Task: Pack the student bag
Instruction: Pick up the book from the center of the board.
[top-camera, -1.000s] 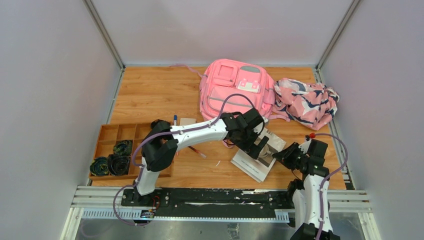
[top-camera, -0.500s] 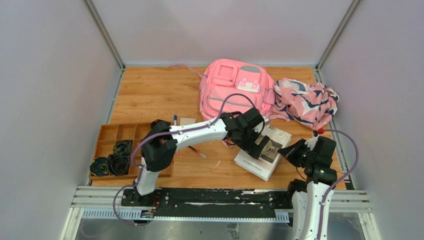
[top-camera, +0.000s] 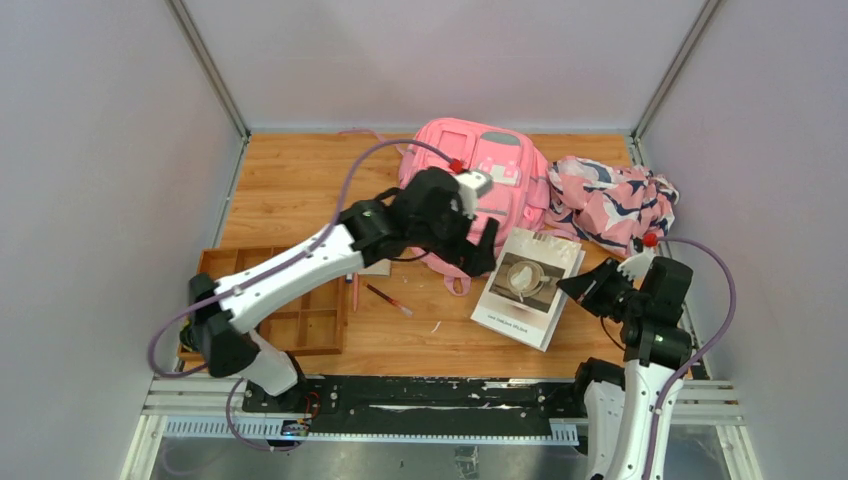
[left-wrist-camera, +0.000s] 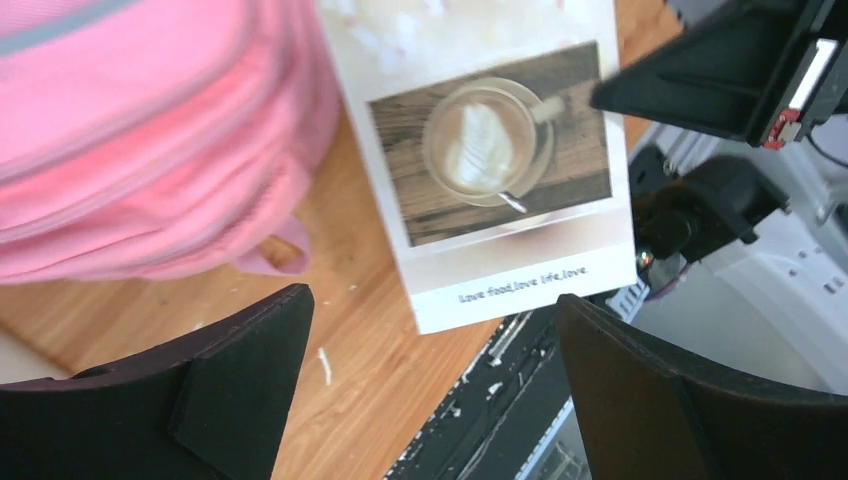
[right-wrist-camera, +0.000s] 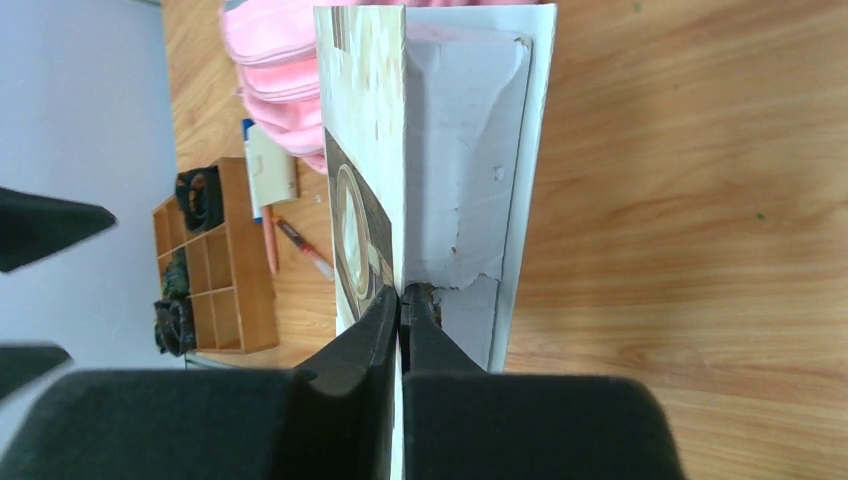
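The pink student bag lies at the back middle of the table, front pockets up; it shows in the left wrist view and the right wrist view too. A book with a coffee-cup cover is held up off the table in front of the bag, by its right edge. My right gripper is shut on that edge, on the cover. My left gripper hangs open above the bag's near edge and the book's left side, holding nothing.
A wooden compartment tray with dark rolled items sits at the near left. A red pen lies beside it. A pink cloth with navy-white pattern lies right of the bag. The black rail runs along the front edge.
My left arm rose off the book and swung back toward the bag, still open. My right gripper shut on the book's right edge and lifted it off the table.
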